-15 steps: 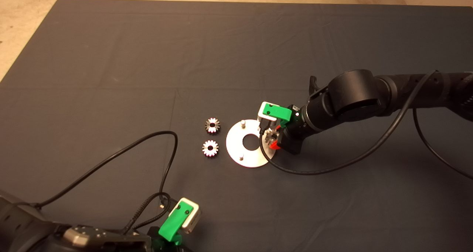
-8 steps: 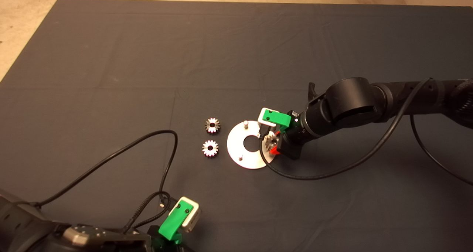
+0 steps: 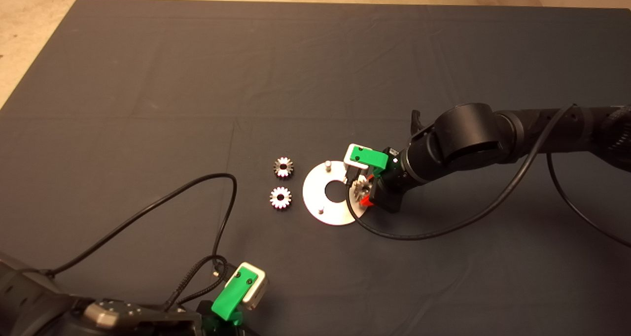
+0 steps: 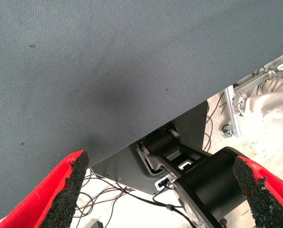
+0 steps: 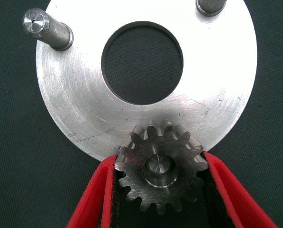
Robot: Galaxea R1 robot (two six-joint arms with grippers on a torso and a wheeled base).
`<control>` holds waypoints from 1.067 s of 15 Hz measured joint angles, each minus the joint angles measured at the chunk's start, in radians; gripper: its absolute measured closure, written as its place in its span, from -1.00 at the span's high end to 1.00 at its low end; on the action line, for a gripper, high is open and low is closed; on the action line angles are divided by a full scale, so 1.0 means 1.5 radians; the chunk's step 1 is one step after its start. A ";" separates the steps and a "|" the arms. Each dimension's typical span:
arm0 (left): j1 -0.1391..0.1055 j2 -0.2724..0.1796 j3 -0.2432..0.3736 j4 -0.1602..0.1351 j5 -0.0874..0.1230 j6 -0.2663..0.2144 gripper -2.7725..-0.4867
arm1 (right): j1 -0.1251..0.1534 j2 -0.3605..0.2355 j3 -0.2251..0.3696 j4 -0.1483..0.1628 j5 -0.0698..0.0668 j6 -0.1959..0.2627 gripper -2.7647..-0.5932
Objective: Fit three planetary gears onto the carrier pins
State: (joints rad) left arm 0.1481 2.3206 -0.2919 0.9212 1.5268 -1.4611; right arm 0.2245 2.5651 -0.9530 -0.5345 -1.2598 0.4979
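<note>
Between the oldest frame and this one the right arm has moved its gear only slightly at the disc's rim, and over the last half second it has hardly shifted. That gear (image 5: pixel 161 171) now sits over the disc's rim on the side nearest the right arm, and the round end of a pin shows through its centre hole, so it looks threaded on, though how far down it has slid cannot be told. The right gripper (image 3: pixel 364 190) has its red fingers (image 5: pixel 97 190) pinching the gear by its teeth from both sides.

Two bare carrier pins (image 5: pixel 46 29) stand on the far part of the disc, one each side of the central hole. The other two planetary gears (image 3: pixel 283 167) lie flat on the mat (image 3: pixel 148 80) just beyond the disc on the side away from the right arm, close together but apart.

Risk from here, as I judge it: if the fingers let go while the gear is cocked on the pin it could jam; a sideways pull on withdrawal could drag the loose disc or lift the gear off again. A straight release and a pull-back along the arm's own line looks safest, since the mat behind is bare apart from the cable.

The left gripper (image 4: pixel 155 190) waits at the mat's near edge, well clear of the disc, fingers spread on nothing.
</note>
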 joint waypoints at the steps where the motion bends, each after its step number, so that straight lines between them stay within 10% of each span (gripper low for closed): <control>1: 0.000 -0.001 0.000 0.000 0.000 0.000 0.48 | 0.000 0.000 0.000 0.000 0.000 0.000 -0.66; 16: 0.000 -0.001 0.000 0.000 0.000 0.000 0.48 | -0.001 0.001 0.000 0.001 -0.014 0.000 -0.10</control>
State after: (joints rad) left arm 0.1477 2.3190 -0.2919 0.9213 1.5268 -1.4615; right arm 0.2232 2.5660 -0.9530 -0.5323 -1.2806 0.4979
